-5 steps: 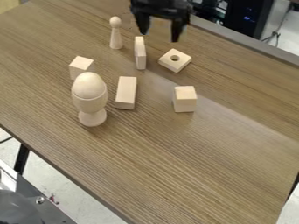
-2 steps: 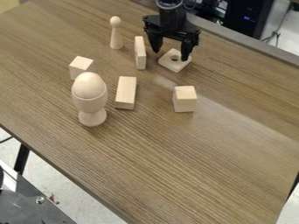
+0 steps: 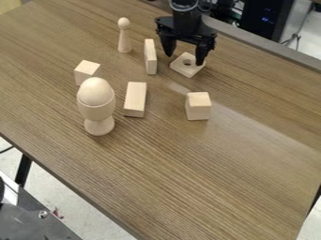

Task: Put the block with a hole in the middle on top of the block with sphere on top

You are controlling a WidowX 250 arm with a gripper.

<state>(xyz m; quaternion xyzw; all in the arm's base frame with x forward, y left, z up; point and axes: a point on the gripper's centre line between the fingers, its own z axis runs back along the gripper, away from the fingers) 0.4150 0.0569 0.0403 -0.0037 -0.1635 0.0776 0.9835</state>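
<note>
My black gripper [image 3: 184,60] hangs at the top centre, open, its two fingers spread over the flat square block with a round hole [image 3: 187,70]. That block lies on the table, and one fingertip overlaps its right corner in the view; whether they touch, I cannot tell. At the upper left of it stands the slim cone-shaped block with a small sphere on top [image 3: 125,36], upright on the table.
Between those two stands a thin upright block [image 3: 150,57]. Nearer are a flat oblong block [image 3: 135,99], a cube-like block [image 3: 198,106], a small cube [image 3: 87,72] and an egg in a wooden cup [image 3: 96,107]. The wooden table [image 3: 188,187] extends toward the front.
The gripper has come down from the top edge to the holed block, with its fingers still apart. Since the later earlier frame it has barely shifted. The blocks have kept their places.
</note>
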